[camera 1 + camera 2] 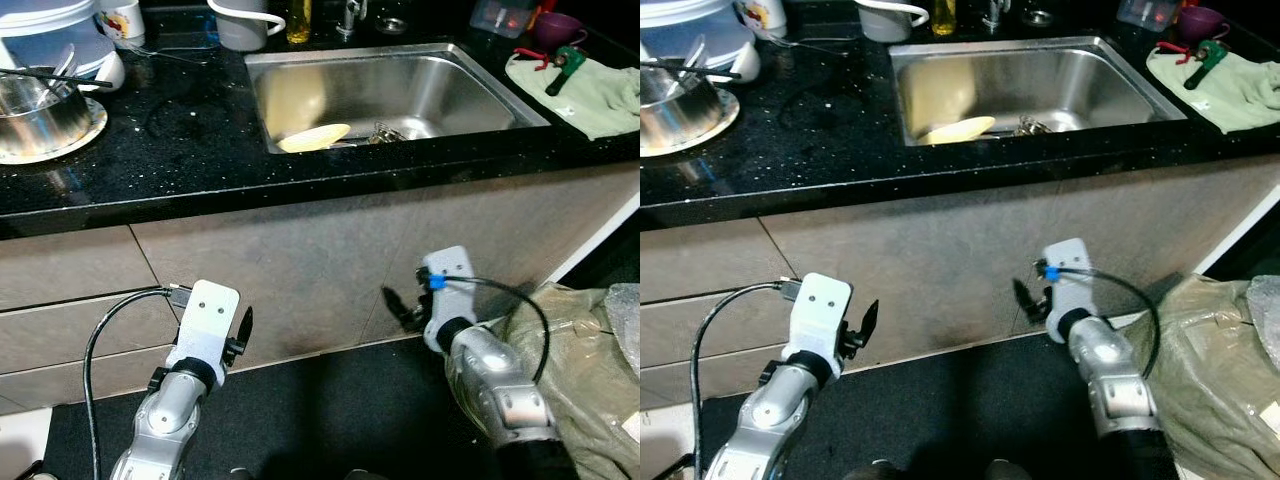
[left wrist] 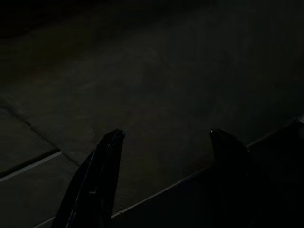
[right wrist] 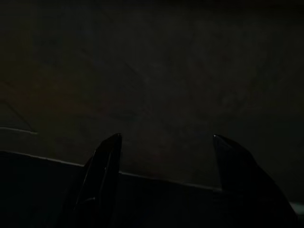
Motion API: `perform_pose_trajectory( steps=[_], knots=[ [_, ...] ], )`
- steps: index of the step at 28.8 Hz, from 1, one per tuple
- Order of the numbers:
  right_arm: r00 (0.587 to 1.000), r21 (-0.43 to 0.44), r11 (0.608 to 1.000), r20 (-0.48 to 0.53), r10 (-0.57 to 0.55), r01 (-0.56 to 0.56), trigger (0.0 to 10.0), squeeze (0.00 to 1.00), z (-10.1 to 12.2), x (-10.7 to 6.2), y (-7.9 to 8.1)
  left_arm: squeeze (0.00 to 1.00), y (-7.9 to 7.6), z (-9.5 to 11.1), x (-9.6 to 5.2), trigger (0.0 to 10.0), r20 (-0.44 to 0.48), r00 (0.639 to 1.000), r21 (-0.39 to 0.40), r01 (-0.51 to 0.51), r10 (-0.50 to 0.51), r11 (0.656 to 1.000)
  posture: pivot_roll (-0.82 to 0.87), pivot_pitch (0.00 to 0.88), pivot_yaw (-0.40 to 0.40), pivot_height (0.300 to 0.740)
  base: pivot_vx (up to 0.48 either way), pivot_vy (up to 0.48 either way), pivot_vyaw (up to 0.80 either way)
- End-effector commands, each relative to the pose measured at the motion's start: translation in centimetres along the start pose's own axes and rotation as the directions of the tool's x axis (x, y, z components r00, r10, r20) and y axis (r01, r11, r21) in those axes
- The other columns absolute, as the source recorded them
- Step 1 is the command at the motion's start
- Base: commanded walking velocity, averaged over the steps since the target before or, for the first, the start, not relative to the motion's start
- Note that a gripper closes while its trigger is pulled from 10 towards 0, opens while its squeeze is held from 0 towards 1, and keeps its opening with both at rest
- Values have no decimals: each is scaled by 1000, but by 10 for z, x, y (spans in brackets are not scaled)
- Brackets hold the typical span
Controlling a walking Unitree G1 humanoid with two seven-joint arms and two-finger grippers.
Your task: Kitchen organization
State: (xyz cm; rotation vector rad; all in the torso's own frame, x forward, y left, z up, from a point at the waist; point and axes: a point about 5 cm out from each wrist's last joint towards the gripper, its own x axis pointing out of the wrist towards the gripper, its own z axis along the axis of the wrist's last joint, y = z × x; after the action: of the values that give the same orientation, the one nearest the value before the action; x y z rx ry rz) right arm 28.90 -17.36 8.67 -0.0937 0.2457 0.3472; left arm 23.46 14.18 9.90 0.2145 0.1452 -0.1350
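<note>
Both arms hang low before the black worktop; left claw and right claw are spread apart, holding nothing. A yellow plate lies in the steel sink.

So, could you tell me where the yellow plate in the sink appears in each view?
Left eye view: yellow plate upper centre, at the sink's front-left.
Right eye view: same spot, upper centre.
Left wrist view: dark; left gripper faces the cabinet front.
Right wrist view: dark; right gripper faces it too.
Shared landmark: the sink, in both eye views.
</note>
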Motion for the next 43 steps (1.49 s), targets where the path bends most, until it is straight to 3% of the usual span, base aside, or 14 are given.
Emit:
perform_pose_trajectory(
  steps=[1,5,7,11,19,28,43],
  knots=[
    [999,5,999,34,32,-32,10000,0,3,2,5,0,0,-5,-2,10000,-16,1000,-5,3,-4,1000,29,72,-50,740,0,0,744],
    [988,46,992,110,110,-116,10000,0,10,1,10,0,0,-4,-3,10000,-11,1000,-5,1,-1,1000,30,80,-57,740,0,0,734],
    [963,53,971,154,222,-233,10000,0,14,-2,19,0,-1,-4,-3,10000,-9,1000,-2,1,-1,1000,31,79,-56,740,0,0,728],
    [945,45,954,158,287,-298,10000,0,14,-2,27,0,-1,-4,-3,10000,-5,1000,0,2,-2,1000,31,76,-55,740,0,0,730],
    [935,49,942,154,320,-331,10000,0,12,0,29,0,3,0,-3,10000,24,999,7,-42,42,999,36,64,-68,740,0,0,730],
    [883,34,894,177,435,-447,10000,0,14,-2,35,0,6,4,-2,10000,46,996,14,-78,77,997,43,59,-76,740,0,0,729],
    [879,44,891,192,437,-452,10000,0,15,1,33,0,5,2,1,10000,40,997,7,-61,61,998,36,69,-65,740,0,0,730]
  ],
)
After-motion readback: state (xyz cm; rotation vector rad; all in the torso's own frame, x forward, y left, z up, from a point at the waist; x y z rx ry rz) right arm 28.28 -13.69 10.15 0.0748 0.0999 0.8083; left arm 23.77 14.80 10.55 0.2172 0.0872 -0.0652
